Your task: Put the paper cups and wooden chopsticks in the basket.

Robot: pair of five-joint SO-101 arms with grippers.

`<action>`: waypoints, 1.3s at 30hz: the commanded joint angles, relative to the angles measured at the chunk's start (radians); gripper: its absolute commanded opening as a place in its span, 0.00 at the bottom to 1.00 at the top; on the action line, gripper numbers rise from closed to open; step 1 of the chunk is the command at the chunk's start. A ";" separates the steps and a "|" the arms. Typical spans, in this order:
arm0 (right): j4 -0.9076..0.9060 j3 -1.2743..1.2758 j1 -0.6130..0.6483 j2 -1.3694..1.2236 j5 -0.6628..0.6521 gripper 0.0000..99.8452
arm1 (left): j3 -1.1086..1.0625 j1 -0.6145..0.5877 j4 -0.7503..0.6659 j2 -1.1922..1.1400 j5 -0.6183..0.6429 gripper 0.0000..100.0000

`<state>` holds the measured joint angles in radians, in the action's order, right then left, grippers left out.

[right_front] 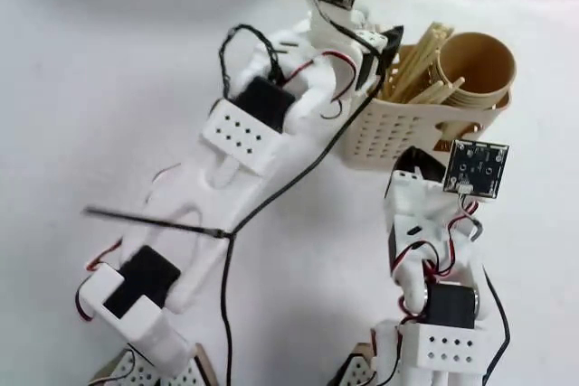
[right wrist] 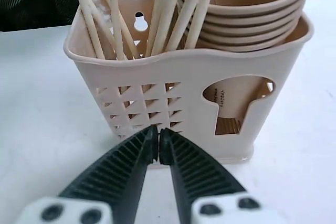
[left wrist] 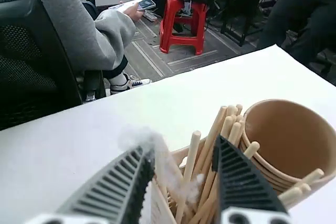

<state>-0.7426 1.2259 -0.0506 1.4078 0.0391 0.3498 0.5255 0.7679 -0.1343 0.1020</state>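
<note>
A beige perforated basket [right_front: 398, 137] stands upright at the right rear of the white table. Inside it is a stack of tan paper cups [right_front: 478, 65] with a bundle of wooden chopsticks [right_front: 418, 65] beside them. My left gripper [right_front: 380, 56] hangs open over the basket's chopstick end. In the left wrist view its fingers straddle the chopsticks [left wrist: 220, 129] without clamping any, and the cups [left wrist: 294, 140] sit just beyond. My right gripper [right wrist: 157, 140] is shut and empty, low on the table just in front of the basket [right wrist: 178, 82], below the cups [right wrist: 247, 3] and chopsticks [right wrist: 168, 9].
A black cable [right_front: 271, 196] runs across the table from the left arm toward the front edge. A thin black strip [right_front: 154, 219] sticks out from it over the left arm. The white table [right_front: 109, 88] is bare to the left. Its far edge [left wrist: 157, 85] lies just behind the basket.
</note>
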 commanded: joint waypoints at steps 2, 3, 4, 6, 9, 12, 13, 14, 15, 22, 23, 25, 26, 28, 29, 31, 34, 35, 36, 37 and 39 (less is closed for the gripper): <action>0.019 -0.005 -0.005 0.007 -0.002 0.02 | 0.192 0.015 0.196 0.051 -0.103 0.13; 0.019 -0.005 -0.005 0.007 -0.002 0.02 | 0.221 0.013 0.235 0.051 -0.126 0.09; 0.019 -0.005 -0.005 0.007 -0.002 0.02 | 0.247 0.010 0.270 0.051 -0.152 0.04; 0.019 -0.005 -0.005 0.007 -0.003 0.02 | 0.299 0.008 0.351 0.051 -0.210 0.03; 0.019 -0.003 -0.005 0.005 -0.003 0.02 | 0.376 0.007 0.480 0.053 -0.226 0.02; 0.019 -0.003 -0.004 0.005 -0.003 0.02 | 0.476 0.007 0.598 0.053 -0.226 0.02; 0.019 -0.003 -0.004 0.005 -0.003 0.02 | 0.511 0.007 0.638 0.053 -0.226 0.02; 0.019 0.000 -0.004 0.005 -0.003 0.02 | 0.549 0.007 0.680 0.053 -0.226 0.02; 0.019 0.006 -0.002 0.007 -0.003 0.02 | 0.588 0.007 0.723 0.053 -0.226 0.02; 0.016 0.008 0.004 0.007 -0.003 0.02 | 0.827 -0.012 0.999 0.053 -0.226 0.02; 0.015 0.008 0.004 0.012 -0.003 0.02 | 0.859 -0.027 1.017 0.053 -0.221 0.02; 0.013 0.008 0.005 0.013 -0.003 0.02 | 0.916 -0.077 1.019 0.053 -0.192 0.02; 0.013 0.008 0.012 0.013 -0.003 0.02 | 0.939 -0.104 1.019 0.053 -0.184 0.02; 0.012 0.008 0.033 0.013 -0.003 0.02 | 0.970 -0.140 1.020 0.053 -0.183 0.02; 0.012 0.008 0.044 0.013 -0.003 0.02 | 0.977 -0.153 1.022 0.053 -0.183 0.02; 0.012 0.008 0.064 0.007 -0.003 0.02 | 0.977 -0.176 1.022 0.059 -0.183 0.02; 0.012 0.023 0.090 0.005 -0.008 0.02 | 0.974 -0.186 1.023 0.119 -0.183 0.02; 0.013 0.029 0.102 0.005 -0.025 0.02 | 0.974 -0.185 1.023 0.151 -0.183 0.02; 0.013 0.037 0.114 0.005 -0.044 0.02 | 0.974 -0.177 1.023 0.191 -0.183 0.02; 0.013 0.044 0.125 0.010 -0.055 0.02 | 0.964 -0.176 1.023 0.232 -0.183 0.02; 0.012 0.051 0.142 0.013 -0.058 0.02 | 0.896 -0.174 1.023 0.320 -0.181 0.02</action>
<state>-0.7426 1.2827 0.0690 1.4078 -0.0008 1.2935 0.3521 1.7883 0.0545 -0.0898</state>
